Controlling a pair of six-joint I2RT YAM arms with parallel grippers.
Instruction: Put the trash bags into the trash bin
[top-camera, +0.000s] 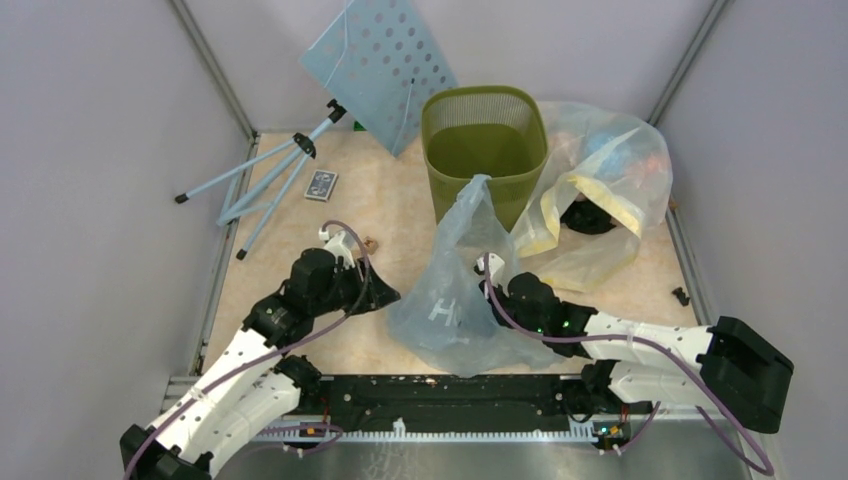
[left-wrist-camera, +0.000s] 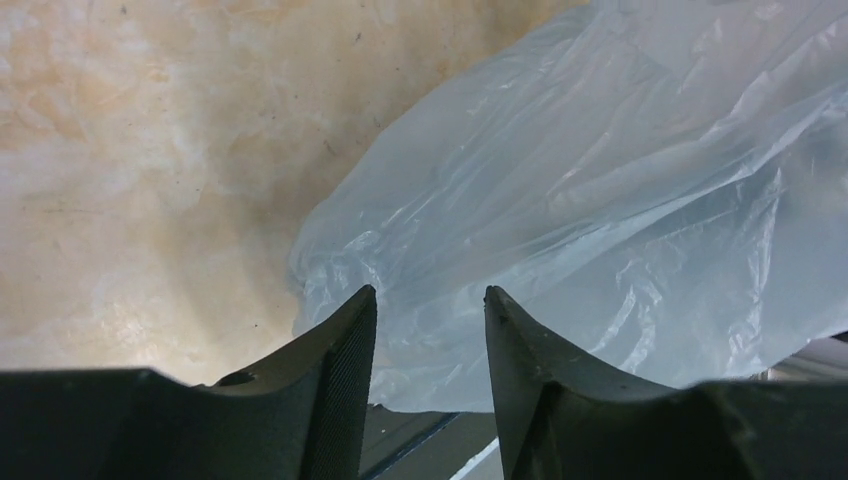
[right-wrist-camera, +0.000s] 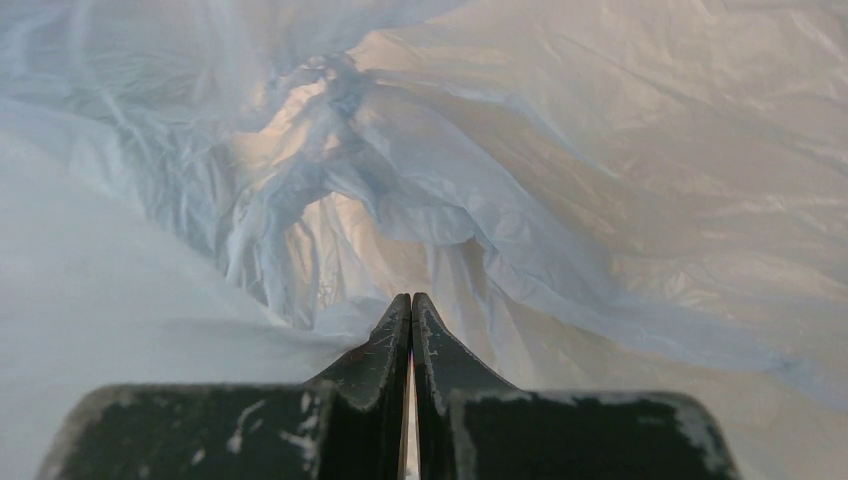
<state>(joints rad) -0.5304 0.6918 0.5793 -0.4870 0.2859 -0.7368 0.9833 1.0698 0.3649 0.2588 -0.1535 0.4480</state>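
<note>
Nearest the arm bases, the trash bag (top-camera: 455, 300) sits on the table (top-camera: 390, 215) with its wide, billowed end toward the near edge. Its long axis runs from near to far and upward. It narrows to a crumpled peak that points at the trash bin (top-camera: 447, 195) and lies against the bin's front wall, just under the rim. None of it is inside the bin.

The left gripper (top-camera: 383, 296) is well above the table, just beside the bag's left edge. In the left wrist view, the left gripper (left-wrist-camera: 430, 295) has its fingers a moderate way apart and nothing between them. The bag (left-wrist-camera: 620, 200) fills the space just beyond the tips, over the marbled table (left-wrist-camera: 150, 150). Contact cannot be made out.

The right gripper (top-camera: 489, 267) reaches into the bag's right side, with film draped over it. In the right wrist view, the right gripper (right-wrist-camera: 410, 298) has its fingers pressed together with only a hairline slit. Folds of the bag (right-wrist-camera: 600, 150) crowd all around them. Whether a fold is pinched there cannot be told.

Farther back, the bin stands upright with its mouth open. A bigger clear bag (top-camera: 600, 190) with colourful contents lies to its right, and a perforated blue panel (top-camera: 385, 65) is to its left.
</note>
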